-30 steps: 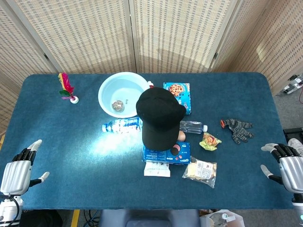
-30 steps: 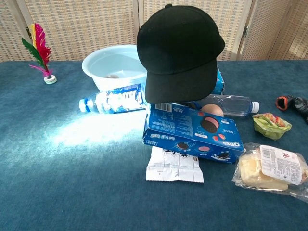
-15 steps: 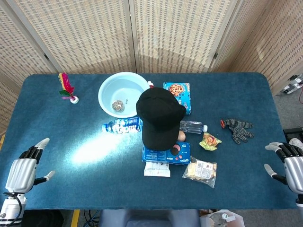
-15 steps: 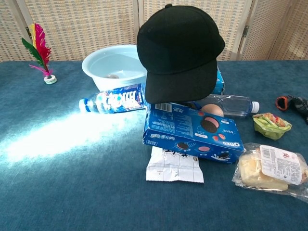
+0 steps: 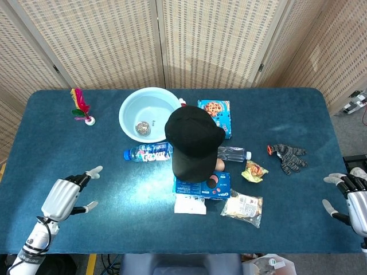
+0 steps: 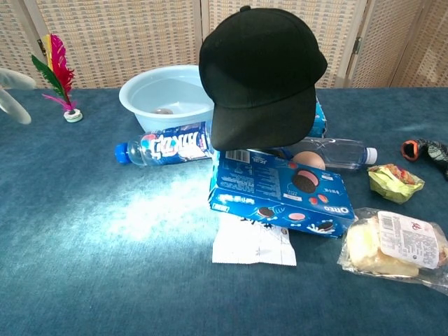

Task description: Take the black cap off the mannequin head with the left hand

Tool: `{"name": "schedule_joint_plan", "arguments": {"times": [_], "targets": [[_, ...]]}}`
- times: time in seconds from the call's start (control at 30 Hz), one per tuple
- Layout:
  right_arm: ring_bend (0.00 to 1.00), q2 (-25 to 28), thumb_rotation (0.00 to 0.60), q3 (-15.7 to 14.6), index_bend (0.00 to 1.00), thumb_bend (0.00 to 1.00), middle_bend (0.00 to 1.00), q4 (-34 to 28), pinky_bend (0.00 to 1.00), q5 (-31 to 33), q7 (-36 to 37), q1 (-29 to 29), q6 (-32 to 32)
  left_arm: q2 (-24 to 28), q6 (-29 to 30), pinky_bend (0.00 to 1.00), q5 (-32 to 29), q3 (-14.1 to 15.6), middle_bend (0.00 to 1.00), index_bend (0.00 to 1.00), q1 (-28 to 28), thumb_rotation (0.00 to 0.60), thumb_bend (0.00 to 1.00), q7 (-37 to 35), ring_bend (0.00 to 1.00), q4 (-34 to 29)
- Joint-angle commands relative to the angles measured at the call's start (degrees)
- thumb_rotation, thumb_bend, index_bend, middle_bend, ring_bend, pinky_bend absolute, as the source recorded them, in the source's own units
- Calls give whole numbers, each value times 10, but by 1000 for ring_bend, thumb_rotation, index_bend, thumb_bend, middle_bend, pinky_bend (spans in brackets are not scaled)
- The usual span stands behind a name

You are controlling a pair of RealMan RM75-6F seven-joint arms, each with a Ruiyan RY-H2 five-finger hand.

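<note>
The cap (image 5: 192, 140) sits on the mannequin head mid-table, brim toward the robot, just behind the Oreo box (image 5: 202, 185). The left hand (image 5: 63, 196), spread and holding nothing, lies well apart to the cap's near left; the right hand (image 5: 354, 198), also spread and holding nothing, is farther. "OREO" reads on the box

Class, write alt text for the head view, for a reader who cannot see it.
A black cap sits on a mannequin head at the centre of a blue table, among snack packets, bottles and a pale blue bowl. The left robot hand hovers open at the near left; the right robot hand is at the right edge.
</note>
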Motion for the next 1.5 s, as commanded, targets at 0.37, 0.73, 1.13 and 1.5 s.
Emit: {"name": "schedule_joint_plan", "arguments": {"times": [0.37, 0.73, 1.13, 1.5], "targets": [[247, 2, 600, -2, 366, 261, 314, -6, 305, -1, -7, -3, 1, -137, -12, 1000, 68, -22, 861, 349, -109, 600, 112, -87, 918, 148], [247, 1, 600, -3, 366, 261, 314, -6, 305, 1, -8, -6, 1, -241, -15, 1000, 41, -46, 921, 386, -159, 600, 112, -66, 962, 229], [247, 2, 600, -3, 366, 261, 314, -6, 305, 8, -10, -10, -1, -309, -28, 1000, 20, -50, 926, 392, -204, 600, 112, -76, 964, 303], [247, 3, 600, -2, 366, 261, 314, -3, 305, 14, -8, -12, -3, -359, -38, 1000, -11, -58, 946, 422, -233, 600, 112, -82, 981, 356]]}}
